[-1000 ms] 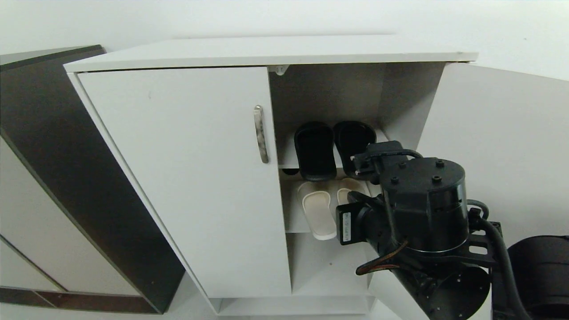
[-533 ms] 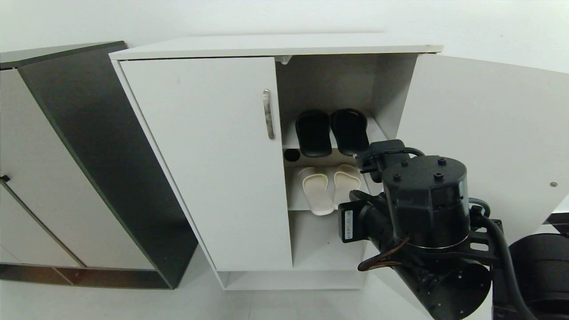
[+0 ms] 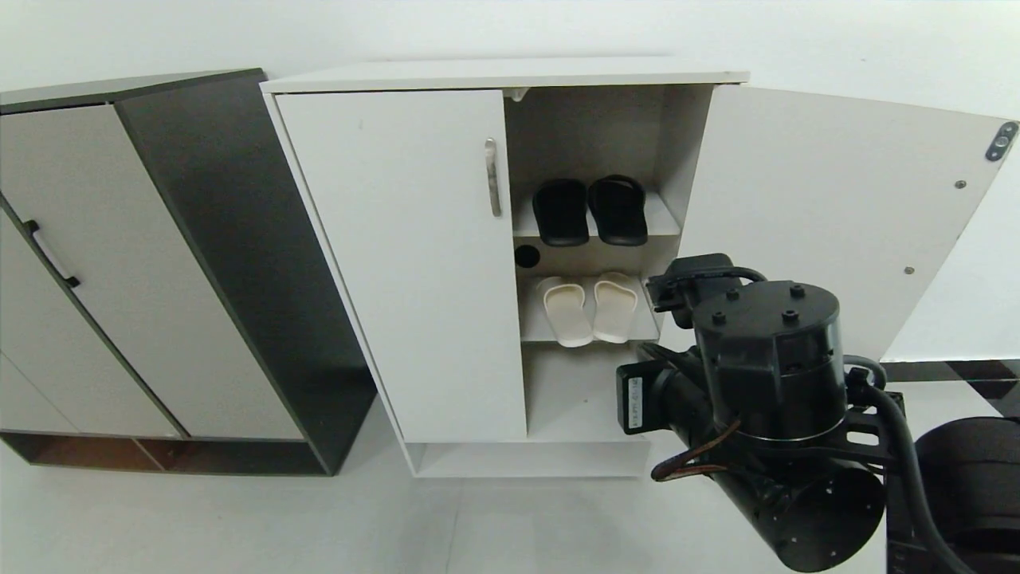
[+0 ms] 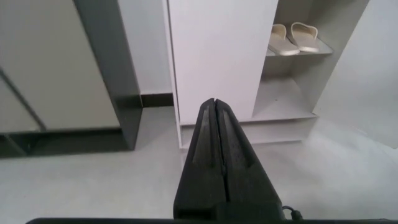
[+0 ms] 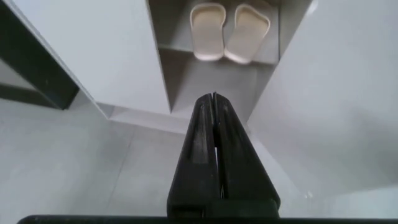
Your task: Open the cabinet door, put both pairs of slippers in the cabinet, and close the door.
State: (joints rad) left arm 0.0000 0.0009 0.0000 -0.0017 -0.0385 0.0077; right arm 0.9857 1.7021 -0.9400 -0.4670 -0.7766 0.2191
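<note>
Pair of black rubber slippers (image 3: 590, 211) on the upper shelf of the white wooden cabinet (image 3: 398, 263). Pair of cream slippers (image 3: 591, 309) on the shelf below, at its near edge. Right-hand white door (image 3: 829, 215) stands wide open. Left jaws pressed together, empty; right jaws likewise. I judge only closing remains. Risk: pushing the door's smooth face with closed jaws, they may skid off; the cream pair may foul the door.
</note>
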